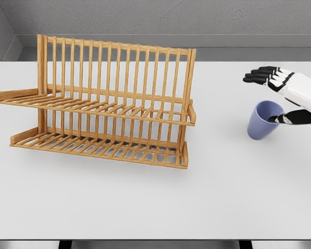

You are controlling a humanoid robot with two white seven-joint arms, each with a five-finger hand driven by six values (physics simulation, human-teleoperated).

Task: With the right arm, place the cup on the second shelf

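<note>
At the surface's [223, 207] right edge, the right hand [285, 96] is at the blue cup [263, 120], thumb hooking inside its rim. Grasp step seems underway; next, lifting and carrying it left to the wooden rack's [114, 104] upper shelf.

The right arm enters from the right edge, white forearm angled up-left. The right robot hand [280, 98] sits at the cup [264, 120]: its thumb reaches into the cup's mouth, four black fingers [259, 76] extend leftward above the rim, uncurled.
</note>
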